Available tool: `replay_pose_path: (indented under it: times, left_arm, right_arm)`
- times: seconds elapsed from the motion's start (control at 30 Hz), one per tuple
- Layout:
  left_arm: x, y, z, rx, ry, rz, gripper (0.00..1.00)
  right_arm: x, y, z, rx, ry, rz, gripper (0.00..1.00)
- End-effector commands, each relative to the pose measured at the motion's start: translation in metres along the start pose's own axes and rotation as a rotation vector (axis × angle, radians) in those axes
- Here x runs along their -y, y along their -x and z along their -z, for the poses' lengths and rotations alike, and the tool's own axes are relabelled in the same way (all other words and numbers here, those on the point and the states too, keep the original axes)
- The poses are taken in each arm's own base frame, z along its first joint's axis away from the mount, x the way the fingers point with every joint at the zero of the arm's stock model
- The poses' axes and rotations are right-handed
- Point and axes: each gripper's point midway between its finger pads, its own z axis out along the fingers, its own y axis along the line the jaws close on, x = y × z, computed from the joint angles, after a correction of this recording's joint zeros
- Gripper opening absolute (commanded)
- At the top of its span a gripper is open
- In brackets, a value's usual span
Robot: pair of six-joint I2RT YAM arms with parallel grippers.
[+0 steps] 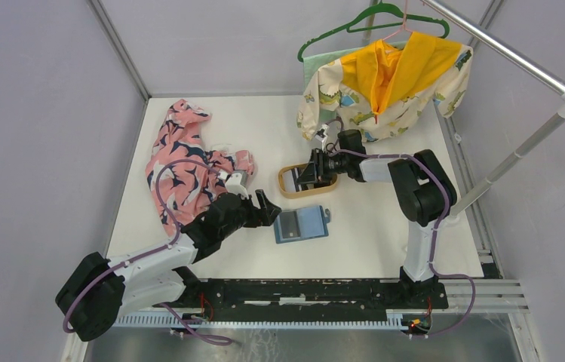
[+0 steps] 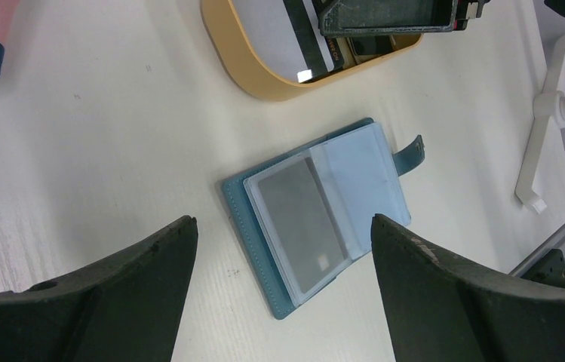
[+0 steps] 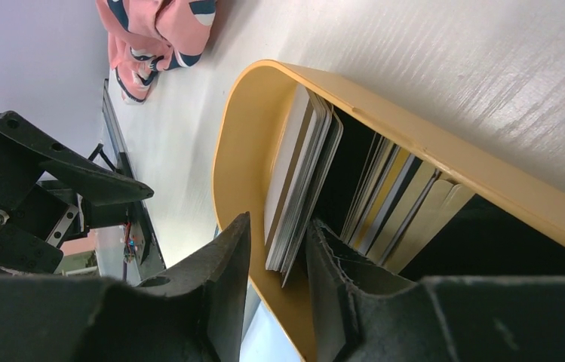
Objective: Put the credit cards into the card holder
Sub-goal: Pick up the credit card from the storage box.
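Nearest, the left gripper (image 1: pixel 271 209) hovers low over the white table (image 1: pixel 385 234) with its two fingers spread wide and nothing between them, just left of the card holder (image 1: pixel 302 223). That teal holder lies opened flat on the table between the two arms. Its clear plastic sleeves face up and its little side tab (image 2: pixel 413 154) sticks out on the far-right edge. One sleeve holds a grey card (image 2: pixel 298 222); the sleeve beside it looks pale and see-through, and I cannot tell whether anything is inside. Just beyond the holder, not touching it, sits the tan oval wooden tray (image 1: pixel 288 190). Inside it the credit cards (image 3: pixel 302 173) stand on edge in a small packet, pale and dark edges together. More cards (image 3: pixel 392 219) lean in a second bundle further along the tray. The right gripper (image 1: pixel 311 172) reaches down into the tray. Its jaws are drawn partly together, one on each side of the lower corner of that first packet, and whether the fingers (image 3: pixel 226 256) actually press the cards cannot be told. Farther left lies a crumpled pink patterned garment (image 1: pixel 185 166). At the back a cream and yellow garment (image 1: pixel 385 83) hangs from a pink hanger (image 1: pixel 373 19) on a metal rail (image 1: pixel 505 49).
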Motion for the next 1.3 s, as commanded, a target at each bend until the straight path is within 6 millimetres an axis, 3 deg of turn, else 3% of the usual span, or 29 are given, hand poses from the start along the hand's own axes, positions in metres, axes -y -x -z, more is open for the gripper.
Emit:
replay_pose_path:
  times: [0.0, 0.6, 0.87, 1.27]
  left_arm:
    - [0.007, 0.015, 0.001, 0.050, -0.019, 0.006, 0.90]
    - [0.009, 0.016, 0.001, 0.051, -0.023, 0.002, 0.90]
    - [0.010, 0.018, 0.001, 0.053, -0.024, 0.002, 0.90]
    - [0.009, 0.016, 0.001, 0.051, -0.022, 0.003, 0.90]
  right_arm:
    - [-0.015, 0.015, 0.008, 0.042, 0.033, 0.045, 0.36]
    - [-0.008, 0.015, 0.009, 0.047, 0.013, 0.041, 0.07]
    - [-0.003, 0.017, 0.014, 0.054, -0.013, 0.043, 0.05]
    - [0.009, 0.010, 0.012, 0.032, -0.037, 0.029, 0.16]
